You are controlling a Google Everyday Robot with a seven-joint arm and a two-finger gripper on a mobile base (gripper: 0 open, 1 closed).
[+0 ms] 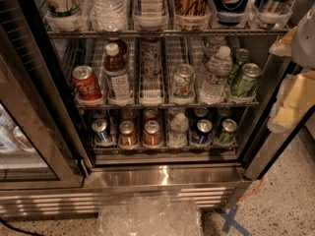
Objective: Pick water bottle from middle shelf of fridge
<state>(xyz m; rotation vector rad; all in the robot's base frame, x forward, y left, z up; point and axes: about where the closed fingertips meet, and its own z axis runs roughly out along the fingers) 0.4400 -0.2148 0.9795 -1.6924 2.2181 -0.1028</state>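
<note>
The fridge (162,176) stands open in front of me, with its glass door (29,132) swung out to the right. On the middle shelf (167,103), the water bottle (215,75) stands upright in the second lane from the right; it is clear and ribbed, with a white cap and a pale label. My gripper (294,95) shows as pale white and yellowish parts at the right edge. It is outside the fridge frame, to the right of the bottle and apart from it.
On the middle shelf stand a red cola can (87,85), a brown drink bottle (117,73), a pale can (183,82) and green cans (245,80). Short cans and a small clear bottle (178,130) fill the rack below. Crumpled clear plastic (147,219) lies on the floor in front.
</note>
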